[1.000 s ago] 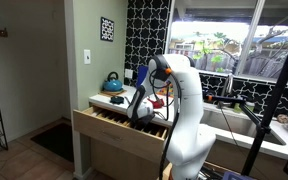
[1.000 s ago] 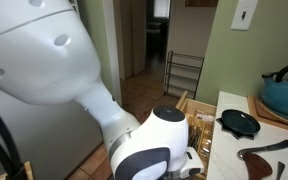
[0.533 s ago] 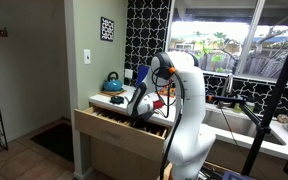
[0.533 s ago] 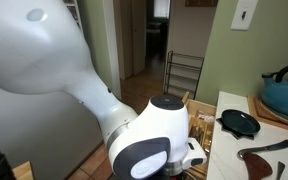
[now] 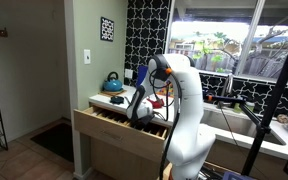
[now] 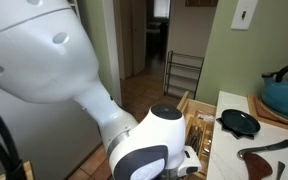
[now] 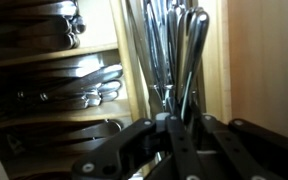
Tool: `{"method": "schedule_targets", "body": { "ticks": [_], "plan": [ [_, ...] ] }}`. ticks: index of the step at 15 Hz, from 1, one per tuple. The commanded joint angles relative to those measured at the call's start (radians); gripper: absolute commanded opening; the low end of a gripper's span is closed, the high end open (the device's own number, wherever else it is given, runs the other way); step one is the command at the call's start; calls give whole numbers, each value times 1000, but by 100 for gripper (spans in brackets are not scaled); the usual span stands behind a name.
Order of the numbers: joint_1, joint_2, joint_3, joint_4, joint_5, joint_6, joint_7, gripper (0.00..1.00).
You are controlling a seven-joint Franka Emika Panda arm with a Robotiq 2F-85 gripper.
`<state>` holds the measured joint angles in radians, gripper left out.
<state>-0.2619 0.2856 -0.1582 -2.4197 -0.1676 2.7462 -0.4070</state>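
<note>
Kitchen drawer (image 5: pixel 110 121): standing open, your tool (image 7: pixel 174 126) hanging just over its tray.
Cutlery bundle (image 7: pixel 169 45): lying dead ahead of the tool, long axis running straight away from it.
Tool opening: it's nearly shut.

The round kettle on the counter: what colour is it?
The round teal-blue kettle has a dark handle; it shows best in an exterior view.

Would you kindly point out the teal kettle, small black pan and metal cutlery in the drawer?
Teal kettle (image 6: pixel 286 95): exterior view, its body.
Small black pan (image 6: pixel 238 122): exterior view, its bowl.
Metal cutlery (image 7: pixel 169 50): wrist view, bundle's middle.
</note>
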Motion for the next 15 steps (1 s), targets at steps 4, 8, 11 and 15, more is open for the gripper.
{"method": "schedule_targets", "body": {
  "ticks": [4,8,11,15],
  "plan": [
    [4,22,11,4,13,-12,23,4],
    [6,25,4,4,-5,-5,21,19],
    [7,27,-6,6,-13,-1,29,40],
    [3,41,-5,12,-3,2,27,61]
  ]
}}
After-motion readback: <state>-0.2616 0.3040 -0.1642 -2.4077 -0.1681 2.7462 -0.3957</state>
